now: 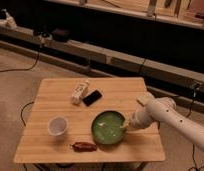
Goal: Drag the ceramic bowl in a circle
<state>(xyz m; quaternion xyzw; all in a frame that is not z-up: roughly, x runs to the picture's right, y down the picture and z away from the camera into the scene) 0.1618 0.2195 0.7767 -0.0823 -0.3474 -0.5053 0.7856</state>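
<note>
We begin at the left of the wooden bench (45,105), pale and matte with visible planks, where a small white cup (57,126) stands, round and smooth. Just right of it, near the front edge, lies a reddish-brown elongated item (84,146) that we cannot name. Farther back, a white oblong packet (80,92) and a flat black slab like a phone (92,97) rest side by side. The ceramic bowl (109,129) sits toward the front, right of centre. It is wide, shallow and green, with a darker rim and a paler glossy inside. The end effector (126,125) is at the bowl's right rim, on a smooth white tubular arm (162,112); we cannot tell whether it is spread or pressed together. We judge the drag to be engaged, but how much of the circle is traced or left does not show.
</note>
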